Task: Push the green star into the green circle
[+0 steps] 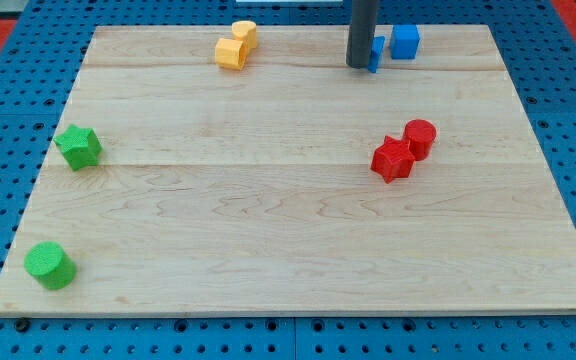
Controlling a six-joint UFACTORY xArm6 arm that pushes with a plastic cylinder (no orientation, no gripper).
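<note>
The green star (78, 147) lies near the board's left edge, at mid height in the view. The green circle (49, 265) sits below it, near the board's bottom left corner, with a gap between them. My tip (358, 66) rests on the board near the view's top, right of centre, far from both green blocks. It stands right beside a blue block (377, 53) that the rod partly hides.
A blue cube (405, 41) sits just right of the rod. Two yellow blocks (236, 45) touch each other at the top, left of centre. A red circle (420, 136) and a red star-like block (393, 158) touch at the right. The wooden board (288, 290) lies on a blue pegboard.
</note>
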